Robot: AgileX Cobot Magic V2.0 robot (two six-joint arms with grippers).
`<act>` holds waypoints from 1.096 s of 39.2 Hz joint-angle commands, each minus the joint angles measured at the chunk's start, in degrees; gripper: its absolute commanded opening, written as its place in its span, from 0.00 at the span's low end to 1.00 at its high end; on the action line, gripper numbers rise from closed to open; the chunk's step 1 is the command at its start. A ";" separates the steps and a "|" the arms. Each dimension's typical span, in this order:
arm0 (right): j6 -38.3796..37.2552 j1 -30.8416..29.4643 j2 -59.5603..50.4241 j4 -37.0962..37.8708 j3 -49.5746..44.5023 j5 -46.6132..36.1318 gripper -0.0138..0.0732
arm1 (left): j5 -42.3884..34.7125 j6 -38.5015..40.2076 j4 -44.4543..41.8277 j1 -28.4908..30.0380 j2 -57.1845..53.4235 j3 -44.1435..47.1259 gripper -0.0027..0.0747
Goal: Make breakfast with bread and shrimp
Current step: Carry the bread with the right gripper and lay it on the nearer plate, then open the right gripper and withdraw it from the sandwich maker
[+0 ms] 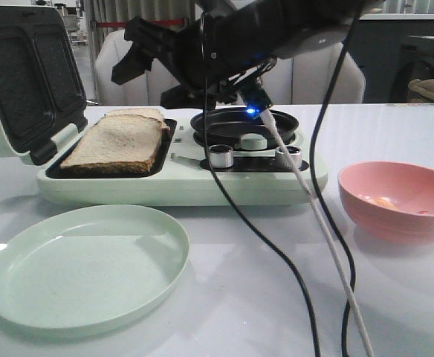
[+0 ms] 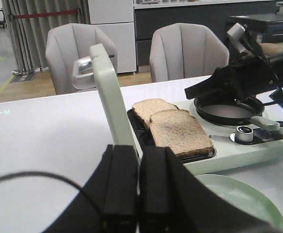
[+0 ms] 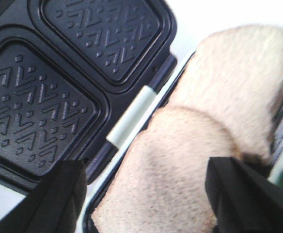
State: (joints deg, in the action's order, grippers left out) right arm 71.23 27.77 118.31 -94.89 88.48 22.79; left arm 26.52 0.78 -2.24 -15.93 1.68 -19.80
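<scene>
We hold our right black pincer (image 1: 144,63) spread wide above the two overlapping brown-crusted square bread slices (image 1: 117,141), seemingly to lift one; left pincer (image 2: 137,187) clenched, empty

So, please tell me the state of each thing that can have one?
sandwich maker lid: open
bread: two slices overlapping in the maker
green plate: empty
pink bowl: holds small orange pieces
left gripper: shut
right gripper: open above the bread
</scene>
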 commanded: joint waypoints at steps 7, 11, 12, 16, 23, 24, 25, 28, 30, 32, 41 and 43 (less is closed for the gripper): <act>-5.71 -0.11 -10.18 14.44 1.53 -3.27 0.85 | -4.55 0.68 0.35 0.08 0.63 -1.58 0.18; -9.77 -0.11 -13.72 20.95 0.36 -3.59 0.85 | -4.55 0.68 0.35 0.08 0.63 -1.58 0.18; -10.88 -0.11 -14.49 23.08 -0.02 -3.17 0.85 | -4.55 0.68 0.35 0.08 0.63 -1.58 0.18; -17.47 -0.11 -18.97 32.12 -1.80 -1.39 0.85 | -4.55 0.68 0.35 0.08 0.63 -1.58 0.18; -34.21 -0.11 -28.15 54.29 -4.17 4.24 0.85 | -4.55 0.68 0.35 0.08 0.63 -1.58 0.18; -37.24 -0.16 -29.44 58.14 -4.16 5.59 0.85 | -4.55 0.68 0.35 0.08 0.63 -1.58 0.18; -40.33 -0.16 -30.41 61.86 -4.16 6.99 0.85 | -4.55 0.68 0.35 0.08 0.63 -1.58 0.18; -47.66 -0.16 -33.86 71.60 -4.16 10.69 0.85 | -4.55 0.68 0.35 0.08 0.63 -1.58 0.18; -52.68 -0.16 -36.30 77.72 -4.16 13.22 0.85 | -4.55 0.68 0.35 0.08 0.63 -1.58 0.18; -56.11 -0.16 -38.32 81.84 -4.16 15.19 0.85 | -4.55 0.68 0.35 0.08 0.63 -1.58 0.18; -62.30 -0.21 -47.75 90.83 -7.49 17.71 0.85 | -4.55 0.68 0.35 0.08 0.63 -1.58 0.18; -63.56 -0.37 -50.21 91.30 -9.77 17.07 0.85 | -4.55 0.68 0.35 0.08 0.63 -1.58 0.18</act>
State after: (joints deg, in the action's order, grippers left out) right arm 9.55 27.77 73.10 -5.78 79.77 43.60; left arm 26.42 0.78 -2.24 -15.93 1.68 -19.80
